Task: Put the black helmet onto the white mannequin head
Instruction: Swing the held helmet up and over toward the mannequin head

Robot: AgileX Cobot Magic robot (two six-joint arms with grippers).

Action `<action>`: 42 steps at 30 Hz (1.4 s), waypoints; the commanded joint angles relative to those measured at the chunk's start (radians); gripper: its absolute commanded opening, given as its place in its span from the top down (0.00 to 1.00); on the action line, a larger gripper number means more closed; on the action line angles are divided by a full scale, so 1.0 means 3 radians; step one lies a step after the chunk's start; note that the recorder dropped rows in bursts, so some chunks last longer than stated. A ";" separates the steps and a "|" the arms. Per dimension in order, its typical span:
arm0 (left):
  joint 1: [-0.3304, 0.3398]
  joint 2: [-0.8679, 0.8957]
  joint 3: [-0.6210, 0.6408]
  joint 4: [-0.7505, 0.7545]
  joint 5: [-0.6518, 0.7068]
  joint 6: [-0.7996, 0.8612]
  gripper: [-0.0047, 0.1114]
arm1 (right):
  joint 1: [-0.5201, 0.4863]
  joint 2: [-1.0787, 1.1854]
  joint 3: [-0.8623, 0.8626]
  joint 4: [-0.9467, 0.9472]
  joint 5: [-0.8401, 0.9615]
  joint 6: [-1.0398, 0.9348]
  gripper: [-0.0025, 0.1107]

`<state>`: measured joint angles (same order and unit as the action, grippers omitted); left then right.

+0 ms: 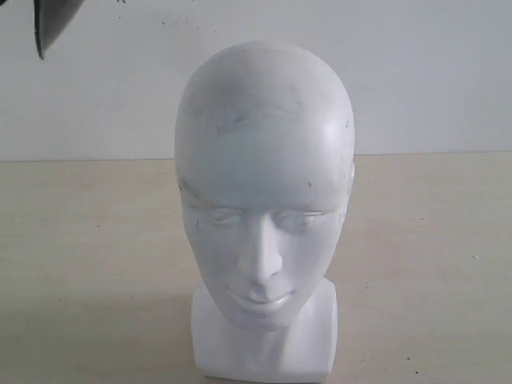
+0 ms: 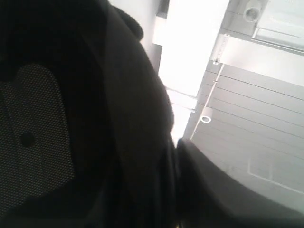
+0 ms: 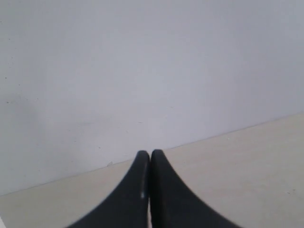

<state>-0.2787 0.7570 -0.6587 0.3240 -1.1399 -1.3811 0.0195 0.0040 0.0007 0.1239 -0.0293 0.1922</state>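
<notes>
The right gripper (image 3: pixel 150 155) has its two black fingers (image 3: pixel 126 199) pressed flat together, tips touching and nothing between them. It hangs over the bare beige table (image 3: pixel 237 161) with the white wall (image 3: pixel 142 61) beyond, and neither task thing shows in its wrist view. Of the left gripper (image 2: pixel 174 151), one dark curved finger (image 2: pixel 223 190) is visible in its own view, its tip lying against the edge of the black helmet (image 2: pixel 118 118). The other finger is hidden by the helmet, so the grip appears to be closed on the rim, though the contact itself is lost in shadow. The helmet sits right up against that camera and fills most of the picture, showing dark padding and a patch of mesh lining (image 2: pixel 33 133), with a pale panelled ceiling (image 2: pixel 251 118) beyond it. In the exterior view only a sliver of the helmet (image 1: pixel 52 20) shows, in the upper left corner of the frame. It is off the table (image 1: pixel 80 264), in front of the wall (image 1: pixel 440 72), and higher than the crown of the white mannequin head (image 1: pixel 264 176). It is well apart from the head, up and to the left. The head stands upright in the middle of the frame on the table, bare, its face towards the camera, with faint grey scuffs on the forehead and crown. No gripper shows in this view.
</notes>
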 commanded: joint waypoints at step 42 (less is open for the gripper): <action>-0.1669 0.1861 -0.1382 0.0303 -0.0271 -0.0294 0.92 | 0.0006 0.0023 -0.0900 -0.0011 0.0198 -0.0139 0.98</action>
<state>-0.7758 1.3095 -1.0470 0.4766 -1.1409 -1.4914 0.0195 0.0036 -0.1890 0.1239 -0.0364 0.1642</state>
